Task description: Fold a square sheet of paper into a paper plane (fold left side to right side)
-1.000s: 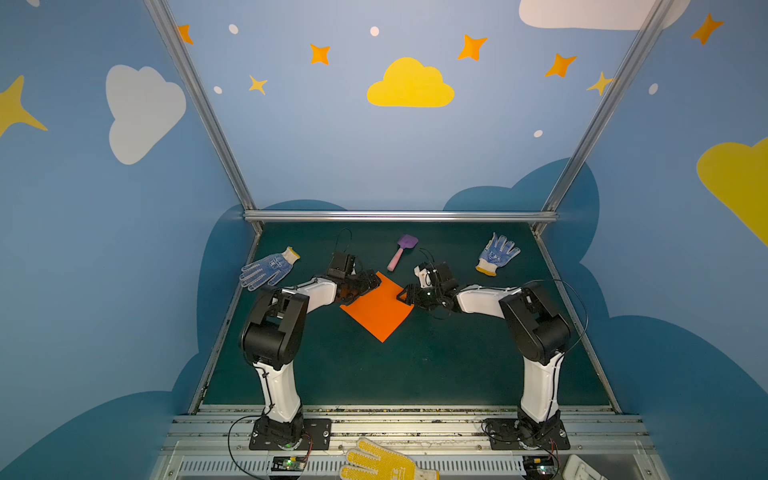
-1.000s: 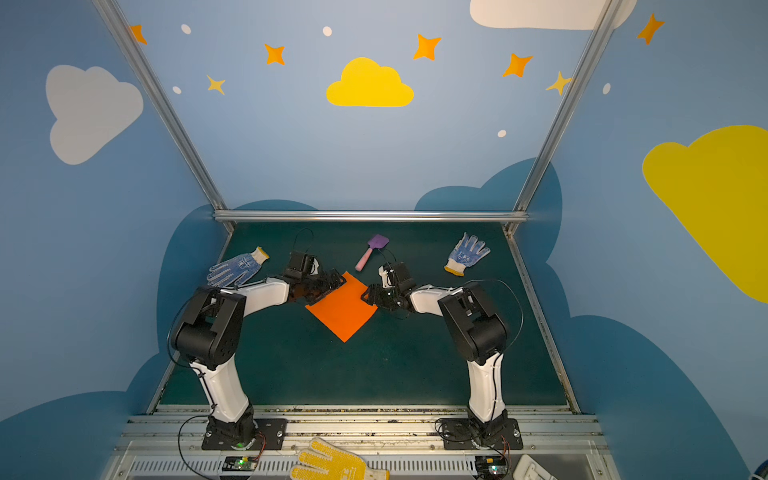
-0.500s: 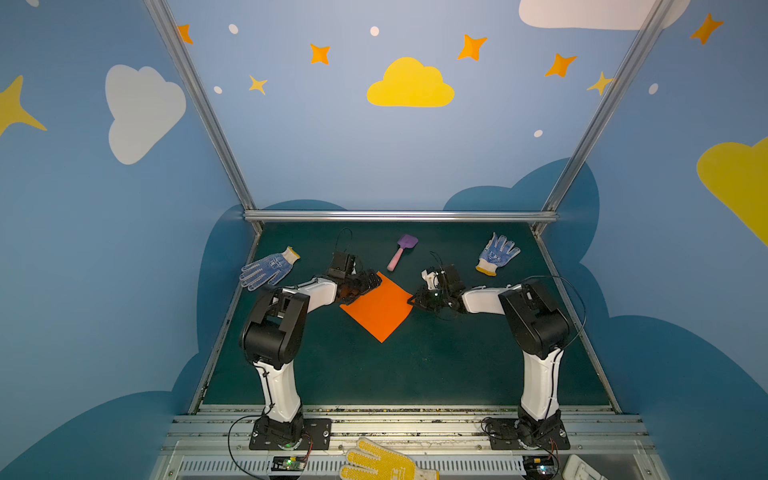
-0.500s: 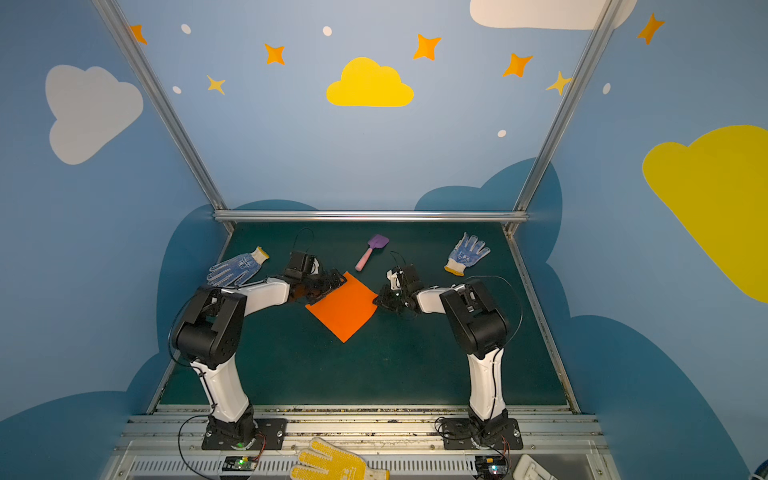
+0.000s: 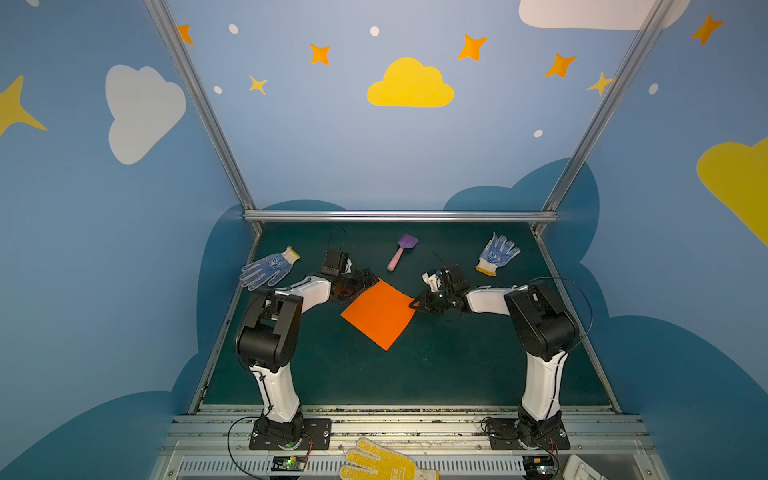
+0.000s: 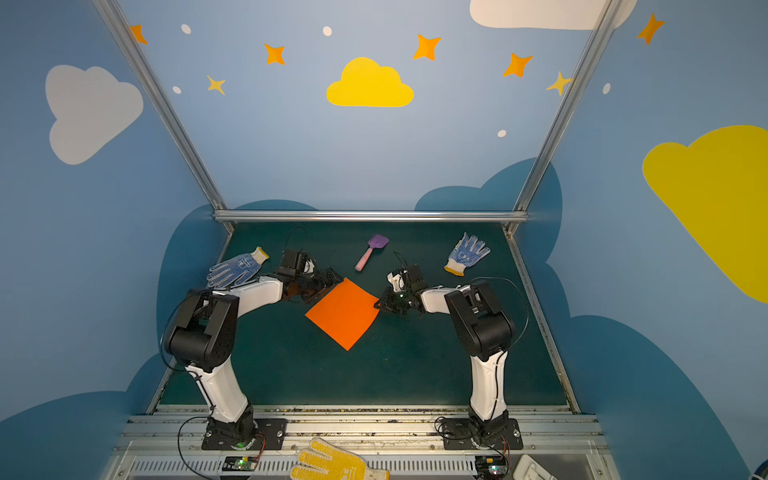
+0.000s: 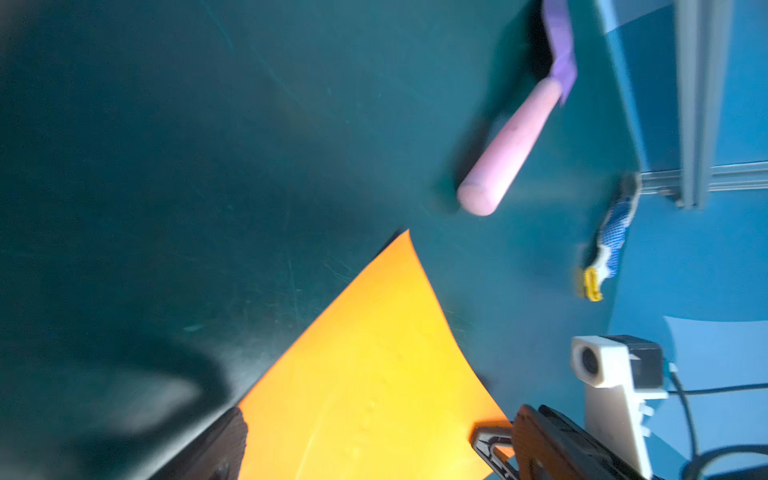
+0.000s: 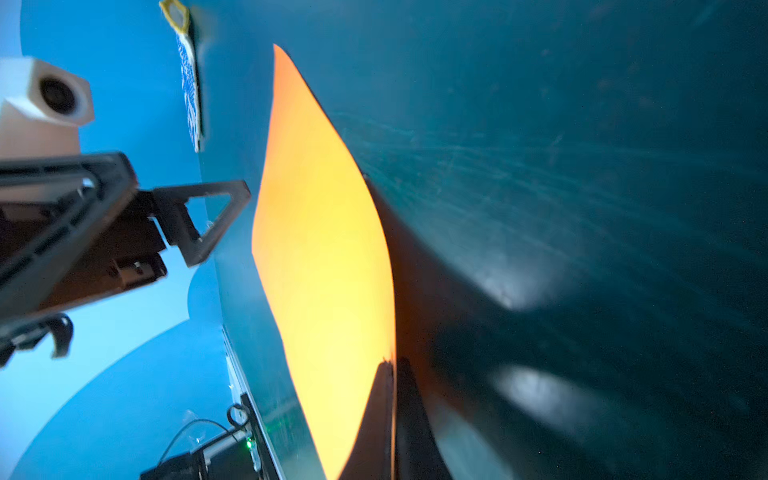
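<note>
The square sheet of paper (image 5: 380,313) (image 6: 343,313) is bright orange and lies unfolded on the green mat, turned like a diamond. No paper plane is in view. My right gripper (image 5: 415,305) (image 6: 379,305) is shut on the sheet's right corner. In the right wrist view its closed jaws (image 8: 392,415) pinch the paper (image 8: 324,270), which bows up from the mat. My left gripper (image 5: 368,280) (image 6: 332,278) stands open at the sheet's upper left edge, near the far corner. In the left wrist view the paper (image 7: 374,374) runs past one dark finger (image 7: 232,440).
A purple-headed, pink-handled spatula (image 5: 401,251) (image 7: 507,145) lies behind the sheet. Blue-dotted gloves lie at the back left (image 5: 268,268) and back right (image 5: 496,255). A yellow glove (image 5: 382,463) rests on the front rail. A metal frame bar (image 5: 399,215) bounds the mat's far edge.
My right gripper has closed on the sheet's right corner, and that corner now rises slightly. The left arm and its open gripper have moved slightly to the left.
</note>
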`<state>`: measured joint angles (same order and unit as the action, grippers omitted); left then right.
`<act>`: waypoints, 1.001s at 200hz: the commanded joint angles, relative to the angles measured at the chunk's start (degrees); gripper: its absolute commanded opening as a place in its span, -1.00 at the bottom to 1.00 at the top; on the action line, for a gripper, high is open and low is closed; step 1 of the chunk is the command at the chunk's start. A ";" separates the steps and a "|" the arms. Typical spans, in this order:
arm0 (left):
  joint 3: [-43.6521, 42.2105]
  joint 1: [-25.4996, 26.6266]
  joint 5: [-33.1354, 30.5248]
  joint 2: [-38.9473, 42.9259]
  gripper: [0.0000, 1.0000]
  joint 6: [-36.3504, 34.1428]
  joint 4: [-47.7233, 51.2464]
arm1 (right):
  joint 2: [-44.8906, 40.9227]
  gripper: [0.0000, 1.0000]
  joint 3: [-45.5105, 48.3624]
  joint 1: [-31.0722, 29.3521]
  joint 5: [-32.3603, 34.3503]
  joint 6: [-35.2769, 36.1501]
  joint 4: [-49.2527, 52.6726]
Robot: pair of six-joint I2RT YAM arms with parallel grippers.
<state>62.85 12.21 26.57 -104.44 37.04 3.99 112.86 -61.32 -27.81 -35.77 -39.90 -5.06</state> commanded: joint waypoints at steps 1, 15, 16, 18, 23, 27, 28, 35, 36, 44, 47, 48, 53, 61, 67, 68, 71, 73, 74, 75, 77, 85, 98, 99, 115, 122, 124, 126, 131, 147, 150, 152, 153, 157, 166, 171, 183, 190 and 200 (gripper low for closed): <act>2.52 -1.99 4.22 3.65 1.00 -2.26 0.66 | -3.96 -1.00 -3.64 0.90 -1.27 6.83 7.64; 2.41 -2.84 5.85 4.06 1.00 -3.31 -0.14 | -5.02 -1.00 -5.19 1.27 -1.29 9.74 11.03; 2.39 -2.86 5.90 4.07 1.00 -3.34 -0.18 | -5.11 -1.00 -5.29 1.32 -1.35 9.92 11.25; 2.37 -2.95 6.18 4.16 1.00 -3.56 -0.36 | -5.21 -1.00 -5.43 1.39 -1.35 10.32 11.64; 2.26 -3.11 6.69 4.33 1.00 -4.09 -0.69 | -5.57 -1.00 -5.94 1.56 -1.44 11.32 12.83; 2.07 -3.15 6.99 4.41 1.00 -4.43 -0.96 | -5.98 -1.00 -6.28 1.62 -1.44 12.18 13.75; 2.04 -3.15 7.04 4.46 1.00 -4.52 -1.02 | -6.11 -1.00 -6.36 1.67 -1.43 12.37 13.93; 1.61 -3.15 7.57 4.70 1.00 -5.15 -1.69 | -6.86 -1.00 -6.82 1.79 -1.46 13.62 15.13; 1.55 -3.15 7.60 4.69 1.00 -5.27 -1.74 | -7.04 -1.00 -6.85 1.84 -1.43 13.80 15.28; 0.87 -3.15 8.31 4.86 1.00 -5.64 -2.79 | -8.01 -1.00 -7.35 1.95 -1.38 15.20 16.84; 0.61 -3.15 8.67 4.95 1.00 -5.80 -3.23 | -8.35 -1.00 -7.48 1.97 -1.48 15.79 17.34; 0.52 -3.15 8.76 4.95 1.00 -5.82 -3.39 | -8.53 -1.00 -7.53 1.97 -1.49 15.93 17.49; 0.17 -3.15 9.23 4.96 1.00 -5.94 -4.05 | -9.27 -1.00 -7.71 2.07 -1.34 16.68 18.26; -0.53 -3.15 10.12 5.05 1.00 -6.01 -5.21 | -10.34 -1.00 -7.93 2.22 -1.31 17.79 19.37; -1.05 -3.11 10.61 5.16 1.00 -6.01 -6.08 | -11.19 -1.00 -8.01 2.41 -1.38 18.40 20.06; -1.14 -3.13 10.66 5.14 1.00 -6.01 -6.22 | -11.36 -1.00 -8.02 2.46 -1.39 18.56 20.16; -1.38 -3.15 10.77 5.21 1.00 -5.97 -6.60 | -11.76 -1.00 -7.98 2.56 -1.40 18.69 20.44; -1.56 -3.15 10.85 5.21 1.00 -5.93 -6.86 | -12.09 -1.00 -7.93 2.58 -1.36 18.86 20.55; -1.71 -3.15 10.86 5.26 1.00 -5.93 -7.01 | -12.20 -1.00 -7.93 2.58 -1.34 18.88 20.58; -1.78 -3.15 10.91 5.28 1.00 -5.93 -7.17 | -12.30 -1.00 -7.94 2.59 -1.29 18.93 20.69; -1.88 -3.07 10.95 5.28 1.00 -5.86 -7.51 | -12.62 -1.00 -7.94 2.65 -1.27 19.03 20.74; -2.83 -3.15 11.09 5.41 1.00 -5.16 -8.99 | -13.32 -1.00 -7.80 2.89 -0.94 19.09 21.08; -3.99 -3.11 11.38 4.95 1.00 -4.06 -10.78 | -13.09 -1.00 -7.74 3.02 -0.98 18.73 21.02; -4.02 -3.09 11.43 4.90 1.00 -3.98 -10.86 | -13.05 -1.00 -7.75 3.03 -1.02 18.68 20.95; -4.74 -2.50 11.16 3.78 1.00 -3.60 -11.47 | -11.40 -1.00 -7.12 3.10 -2.09 17.30 18.89; -4.82 -2.22 11.12 3.17 1.00 -3.81 -11.08 | -10.58 -1.00 -6.66 3.18 -2.36 16.55 17.83; -4.88 -2.13 11.05 2.95 1.00 -3.95 -11.04 | -10.41 -1.00 -6.52 3.18 -2.35 16.33 17.53; -4.92 -2.00 10.87 2.82 1.00 -4.04 -10.96 | -10.21 -1.00 -6.35 3.20 -2.39 16.21 17.12; -5.14 -1.62 10.64 2.45 1.00 -3.95 -10.98 | -9.76 -1.00 -5.92 3.13 -2.46 15.79 16.29; -5.39 -0.08 10.79 0.96 1.00 -3.93 -11.19 | -8.49 -1.00 -4.81 3.21 -2.11 15.05 14.28; -5.38 0.37 10.77 0.66 1.00 -3.97 -11.13 | -8.26 -1.00 -4.59 3.20 -2.11 14.96 14.00; -5.39 0.58 10.78 0.54 1.00 -3.98 -11.09 | -8.14 -1.00 -4.49 3.27 -2.05 14.95 13.84; -5.38 0.69 10.74 0.46 1.00 -3.99 -11.10 | -8.07 -1.00 -4.41 3.28 -1.99 14.94 13.80; -5.36 1.17 10.56 0.18 1.00 -4.12 -11.04 | -7.79 -1.00 -4.23 3.37 -1.86 14.88 13.57; -5.44 2.35 9.88 -0.43 1.00 -4.04 -11.04 | -7.27 -1.00 -3.80 3.57 -1.55 14.77 13.17; -5.54 2.95 9.75 -0.88 1.00 -3.93 -11.44 | -7.01 -1.00 -3.61 3.71 -1.47 14.76 12.91; -5.72 4.14 9.11 -1.85 1.00 -3.48 -11.93 | -6.37 -1.00 -3.13 4.12 -1.40 14.44 12.17; -5.98 4.65 8.57 -2.34 1.00 -3.13 -12.38 | -5.97 -1.00 -2.90 4.26 -1.42 14.33 11.85; -6.24 5.17 8.20 -3.08 1.00 -2.53 -13.16 | -5.43 -1.00 -2.58 4.43 -1.55 14.16 11.33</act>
<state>57.45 16.12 36.29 -105.78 33.50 -7.18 106.37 -64.82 -24.14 -37.32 -25.06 8.84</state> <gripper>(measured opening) 0.998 0.047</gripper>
